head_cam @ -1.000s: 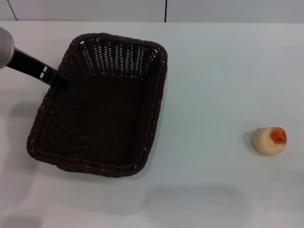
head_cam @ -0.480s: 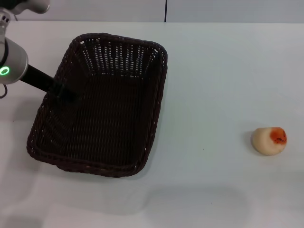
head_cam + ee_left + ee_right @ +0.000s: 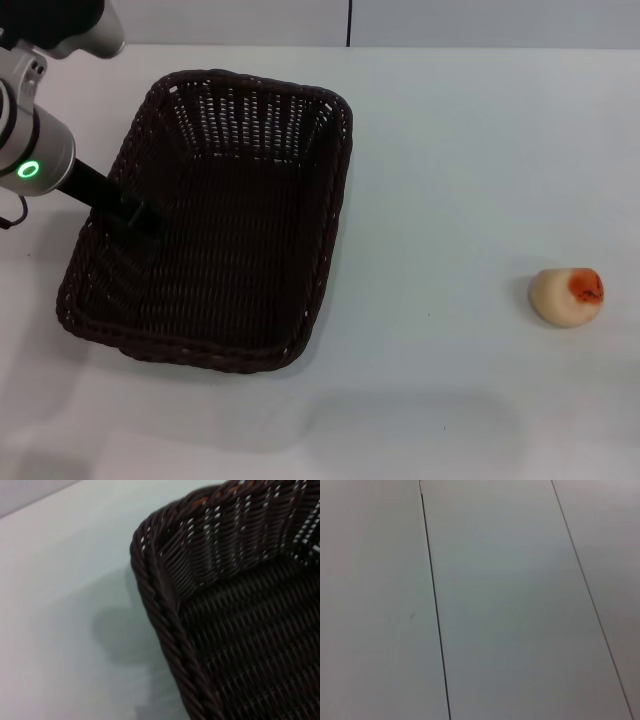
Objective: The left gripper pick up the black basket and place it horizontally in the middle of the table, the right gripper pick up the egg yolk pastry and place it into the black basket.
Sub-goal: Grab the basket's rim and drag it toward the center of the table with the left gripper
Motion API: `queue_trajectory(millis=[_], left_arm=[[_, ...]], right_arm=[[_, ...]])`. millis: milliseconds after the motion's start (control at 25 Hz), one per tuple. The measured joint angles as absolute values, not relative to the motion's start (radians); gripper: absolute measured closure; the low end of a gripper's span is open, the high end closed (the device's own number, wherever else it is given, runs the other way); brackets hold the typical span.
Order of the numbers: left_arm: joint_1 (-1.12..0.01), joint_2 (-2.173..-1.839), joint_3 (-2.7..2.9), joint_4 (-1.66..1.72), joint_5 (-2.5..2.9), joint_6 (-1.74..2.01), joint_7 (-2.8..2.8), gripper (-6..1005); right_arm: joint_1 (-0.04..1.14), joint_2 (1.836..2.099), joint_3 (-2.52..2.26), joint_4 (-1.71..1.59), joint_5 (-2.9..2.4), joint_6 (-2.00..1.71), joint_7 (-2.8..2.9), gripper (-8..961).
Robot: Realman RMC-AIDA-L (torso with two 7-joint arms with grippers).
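Observation:
The black basket (image 3: 250,118) lies on the left half of the white table (image 3: 450,170), its long side running away from me, and nothing is in it. My left gripper (image 3: 140,226) reaches in from the upper left and sits at the basket's left rim, dark against the weave. The left wrist view shows a rounded corner of the basket's braided rim (image 3: 165,615) close up, with bare table beside it. The egg yolk pastry (image 3: 567,296) rests alone on the table at the right, orange patch up. My right gripper is out of view.
The left arm's silver body with its green ring light (image 3: 30,168) hangs over the table's left edge. A grey panelled surface with dark seams (image 3: 432,600) fills the right wrist view.
The left arm has come further into view and its gripper has lowered at the basket's left rim. Basket and pastry have not moved.

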State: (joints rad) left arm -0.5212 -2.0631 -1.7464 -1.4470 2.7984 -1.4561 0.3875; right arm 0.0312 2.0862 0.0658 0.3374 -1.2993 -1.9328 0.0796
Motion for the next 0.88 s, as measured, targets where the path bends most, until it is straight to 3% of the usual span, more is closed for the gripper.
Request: queue_trajectory(millis=[320, 520, 760, 880], left_arm=[[-0.533, -2.061, -1.742, -1.433, 2.806, -1.452, 0.391, 370], [-0.536, -2.062, -1.737, -1.435, 2.810, -1.452, 0.393, 591], [-0.537, -2.063, -1.732, -1.449, 2.811, -1.449, 0.423, 717], [-0.537, -2.063, -1.712, -1.452, 2.813, -1.441, 0.450, 717]], right_arm=[[0.029, 2.086, 0.064, 0.337, -1.299, -1.939, 0.079, 186], [0.028, 2.086, 0.064, 0.337, -1.299, -1.944, 0.080, 187], [0.028, 2.086, 0.064, 0.336, -1.299, -1.945, 0.084, 188], [0.028, 2.086, 0.064, 0.335, -1.299, -1.945, 0.084, 189]])
